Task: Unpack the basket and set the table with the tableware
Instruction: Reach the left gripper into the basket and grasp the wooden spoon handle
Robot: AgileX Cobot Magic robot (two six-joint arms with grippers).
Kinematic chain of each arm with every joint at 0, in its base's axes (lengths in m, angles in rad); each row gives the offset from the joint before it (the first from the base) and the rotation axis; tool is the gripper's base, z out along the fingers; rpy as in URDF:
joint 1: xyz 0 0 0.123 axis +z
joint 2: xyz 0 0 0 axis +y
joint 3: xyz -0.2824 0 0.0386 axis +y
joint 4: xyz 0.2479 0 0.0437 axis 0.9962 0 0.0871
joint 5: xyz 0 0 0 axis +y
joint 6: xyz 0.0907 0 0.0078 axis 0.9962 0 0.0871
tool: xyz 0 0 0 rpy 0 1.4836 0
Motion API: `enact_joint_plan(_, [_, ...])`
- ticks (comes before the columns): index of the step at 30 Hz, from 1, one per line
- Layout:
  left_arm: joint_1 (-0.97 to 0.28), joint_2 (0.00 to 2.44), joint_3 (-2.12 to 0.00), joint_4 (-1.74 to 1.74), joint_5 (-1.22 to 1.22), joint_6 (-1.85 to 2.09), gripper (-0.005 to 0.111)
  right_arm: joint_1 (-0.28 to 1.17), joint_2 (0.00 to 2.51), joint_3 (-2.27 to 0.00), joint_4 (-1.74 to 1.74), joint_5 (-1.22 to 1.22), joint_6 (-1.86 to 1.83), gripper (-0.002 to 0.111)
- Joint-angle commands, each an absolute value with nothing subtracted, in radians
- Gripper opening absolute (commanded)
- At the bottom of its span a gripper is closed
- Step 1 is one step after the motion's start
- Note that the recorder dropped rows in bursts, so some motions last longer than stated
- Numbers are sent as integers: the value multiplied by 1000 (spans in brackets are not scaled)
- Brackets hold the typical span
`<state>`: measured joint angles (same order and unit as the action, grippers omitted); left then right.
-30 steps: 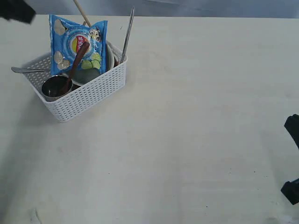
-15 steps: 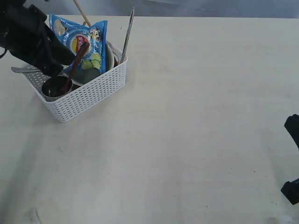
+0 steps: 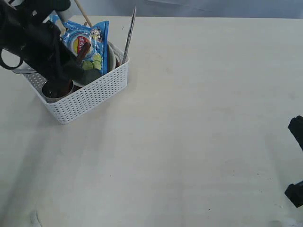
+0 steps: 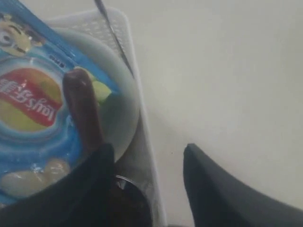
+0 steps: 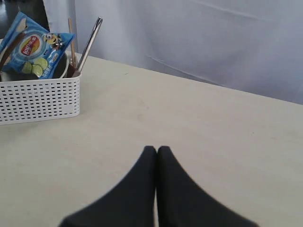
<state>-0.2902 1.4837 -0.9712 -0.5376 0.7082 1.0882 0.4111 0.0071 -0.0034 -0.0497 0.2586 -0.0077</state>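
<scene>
One second on: swung in over the basket (image 3: 87, 97), left claw (image 4: 144, 158) newly spread by the wooden spoon (image 4: 83, 109); right claw (image 5: 156, 151) pinched closed, well clear; first pick pending.

The black left arm (image 3: 40, 45) hangs over the white basket (image 3: 94, 92), partly hiding its blue chips bag (image 3: 93, 41).

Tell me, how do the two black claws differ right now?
The left claw is open; the right claw is shut. The left claw is down at the basket, beside the wooden spoon; the right claw is over the table, far from the basket. Both are black.
</scene>
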Motion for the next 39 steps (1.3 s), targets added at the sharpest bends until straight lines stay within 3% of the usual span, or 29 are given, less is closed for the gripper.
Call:
enact_joint_plan(1, [-297, 1503, -967, -543, 647, 1092, 53, 412, 0, 0, -50, 253, -11, 0])
enact_joint_plan(5, [-297, 1503, -967, -495, 585, 1096, 57, 412, 0, 0, -50, 253, -11, 0])
enact_joint_plan(39, [-297, 1578, -899, -645, 436, 1210, 57, 412, 0, 0, -50, 253, -11, 0])
